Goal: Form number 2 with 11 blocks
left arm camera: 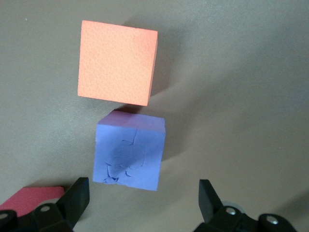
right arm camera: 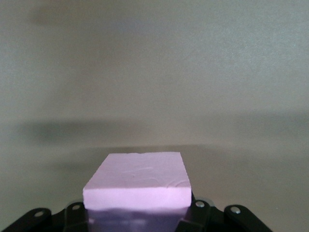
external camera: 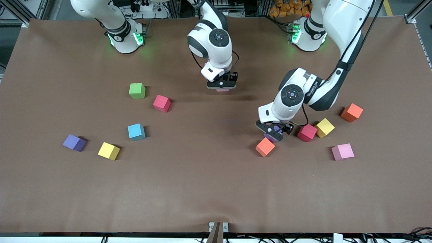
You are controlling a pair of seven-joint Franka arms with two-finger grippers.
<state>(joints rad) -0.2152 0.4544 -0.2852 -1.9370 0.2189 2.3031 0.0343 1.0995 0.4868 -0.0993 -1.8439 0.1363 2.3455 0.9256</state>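
Observation:
My right gripper is shut on a pink cube low over the table's middle, toward the robots' bases. My left gripper is open and hangs low over a purple cube, its fingers apart on either side of it. An orange cube touches that purple cube. Loose cubes lie around: red, light blue, purple, yellow, orange, red, yellow, orange, pink. No digit 2 is in view.
A green cube sits beside the red cube toward the right arm's end. The brown table has a wide bare stretch near the front camera. A red cube's corner shows beside my left gripper's finger.

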